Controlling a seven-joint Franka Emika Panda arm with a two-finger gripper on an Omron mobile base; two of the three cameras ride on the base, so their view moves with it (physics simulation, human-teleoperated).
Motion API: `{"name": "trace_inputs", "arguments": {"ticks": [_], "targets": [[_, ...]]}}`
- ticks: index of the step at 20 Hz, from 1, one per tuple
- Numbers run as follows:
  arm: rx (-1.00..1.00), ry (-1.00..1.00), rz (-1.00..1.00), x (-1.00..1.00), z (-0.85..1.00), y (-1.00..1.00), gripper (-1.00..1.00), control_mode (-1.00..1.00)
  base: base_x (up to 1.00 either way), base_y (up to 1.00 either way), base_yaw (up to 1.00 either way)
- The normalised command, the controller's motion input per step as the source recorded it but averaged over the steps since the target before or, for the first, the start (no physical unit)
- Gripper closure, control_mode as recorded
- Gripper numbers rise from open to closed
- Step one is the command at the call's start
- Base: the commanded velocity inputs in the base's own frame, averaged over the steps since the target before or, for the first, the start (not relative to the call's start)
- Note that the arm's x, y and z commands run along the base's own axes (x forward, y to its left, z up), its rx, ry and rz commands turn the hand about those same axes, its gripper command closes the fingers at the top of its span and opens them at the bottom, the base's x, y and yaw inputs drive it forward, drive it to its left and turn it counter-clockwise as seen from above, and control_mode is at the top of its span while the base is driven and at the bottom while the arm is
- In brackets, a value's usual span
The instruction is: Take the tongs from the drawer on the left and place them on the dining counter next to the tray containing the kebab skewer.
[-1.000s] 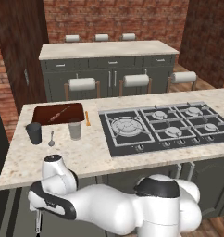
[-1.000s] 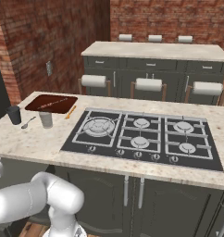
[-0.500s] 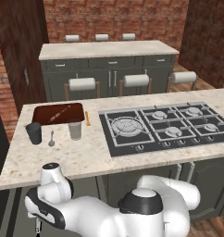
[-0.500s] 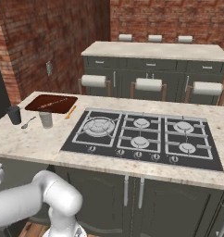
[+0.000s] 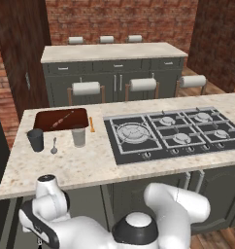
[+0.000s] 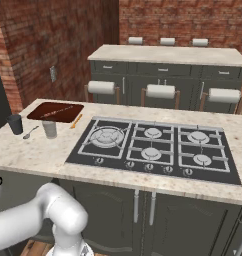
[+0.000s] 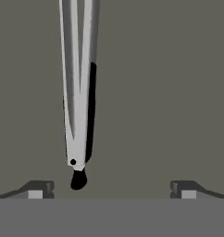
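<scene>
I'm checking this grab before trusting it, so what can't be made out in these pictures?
- Tongs: hand view, far end cut off by the top edge.
- Drawer: hand view, just its flat grey floor, walls outside the frame.
- Kebab skewer on the tray: left base view, too small to count the pieces.

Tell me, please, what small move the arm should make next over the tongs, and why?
Probably shift the gripper sideways, towards the left of the hand view, then lower it. The jaws stand wide open with nothing between them, and the tongs lie on the drawer floor off-centre, nearer one fingertip, so closing now might miss or catch them askew.
</scene>
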Motion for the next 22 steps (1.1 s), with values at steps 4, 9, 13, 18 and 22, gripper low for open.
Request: {"name": "trace_inputs", "arguments": {"ticks": [4, 9, 13, 18, 22], "targets": [[0.00, 0.00, 0.00, 0.09, -0.28, 0.23, -1.00, -1.00, 0.00, 0.00, 0.00], [0.00, 0.00, 0.00, 0.13, -0.13, 0.19, -1.00, -1.00, 0.00, 0.00, 0.00], [0.00, 0.00, 0.00, 0.22, -0.04, 0.14, -1.00, -1.00, 0.00, 0.00, 0.00], [0.00, 0.00, 0.00, 0.11, -0.08, 0.13, -1.00, -1.00, 0.00, 0.00, 0.00], [0.00, 0.00, 0.00, 0.00, -0.23, 0.02, -1.00, -1.00, 0.00, 0.00, 0.00]]}}
